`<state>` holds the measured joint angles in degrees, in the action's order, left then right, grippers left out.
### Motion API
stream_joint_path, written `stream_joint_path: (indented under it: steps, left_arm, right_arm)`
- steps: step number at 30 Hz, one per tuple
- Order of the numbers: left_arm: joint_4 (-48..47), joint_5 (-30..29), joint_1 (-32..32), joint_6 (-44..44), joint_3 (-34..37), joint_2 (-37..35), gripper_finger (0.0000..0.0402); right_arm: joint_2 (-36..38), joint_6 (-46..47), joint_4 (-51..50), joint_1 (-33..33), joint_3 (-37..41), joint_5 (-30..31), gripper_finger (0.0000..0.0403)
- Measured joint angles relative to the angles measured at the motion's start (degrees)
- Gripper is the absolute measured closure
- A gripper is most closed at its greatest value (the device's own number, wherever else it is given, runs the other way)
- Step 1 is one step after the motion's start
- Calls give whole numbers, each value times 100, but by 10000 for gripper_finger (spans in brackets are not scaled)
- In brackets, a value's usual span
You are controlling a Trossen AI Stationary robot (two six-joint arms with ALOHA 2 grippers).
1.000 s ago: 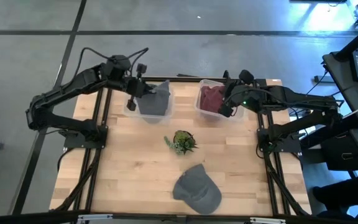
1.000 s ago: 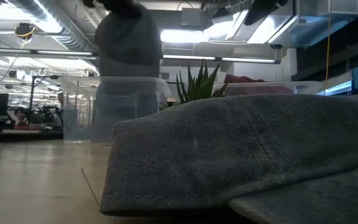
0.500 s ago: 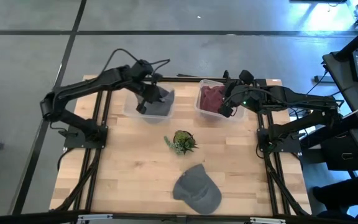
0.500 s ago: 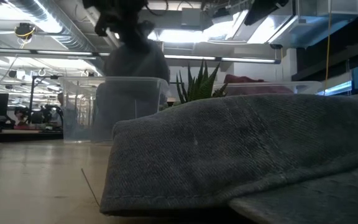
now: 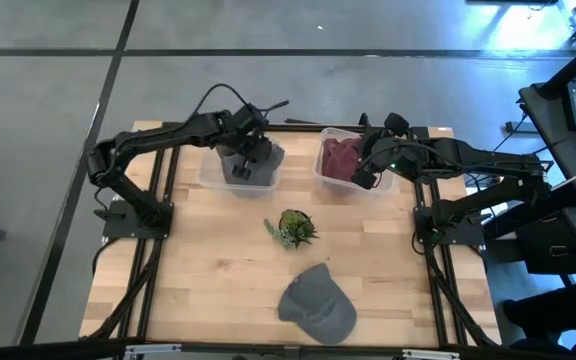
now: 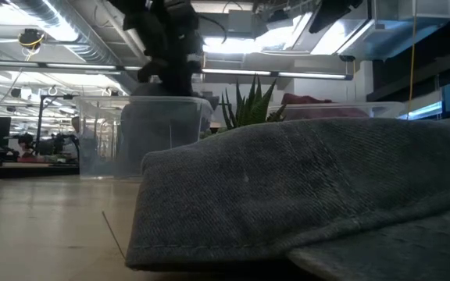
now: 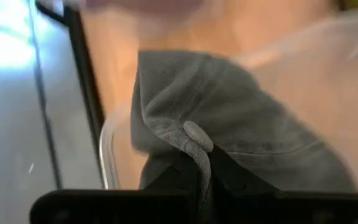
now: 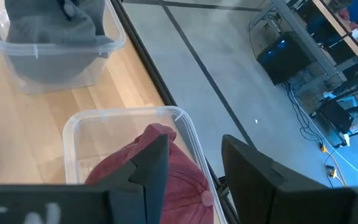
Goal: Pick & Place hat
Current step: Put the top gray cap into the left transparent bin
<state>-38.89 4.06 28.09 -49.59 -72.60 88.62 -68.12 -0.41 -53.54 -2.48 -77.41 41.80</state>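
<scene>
Left gripper (image 5: 245, 158) pinches your grey hat (image 7: 241, 134) directly over the left bin (image 5: 211, 178) (right gripper (image 5: 360, 174) waits, fingers apart).

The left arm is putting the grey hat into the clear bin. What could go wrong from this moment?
1. The left tool is shut on a fold of the grey hat inside the left bin. If it lifts before opening, the hat may come out again.
2. The hat's cloth sits against the bin wall, so part of it might hang over the rim.
3. The right tool hovers open over the red hat in the right bin; coming lower, it could catch that hat.
</scene>
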Motion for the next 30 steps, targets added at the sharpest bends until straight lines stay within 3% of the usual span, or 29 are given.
stream_joint_path:
  steps: [13, 23, 30]
  left_arm:
    - [-945, -1445, -40, 252, 2, 20, 398]
    - [-1565, -1904, -40, 320, 0, 20, 398]
    - [-1505, -1890, -69, 251, 0, 20, 398]
  right_arm:
    - [-2, 65, -171, 0, 0, 0, 253]
    - [-2, 133, -171, 0, 0, 0, 253]
    - [-2, 149, -171, 0, 0, -2, 253]
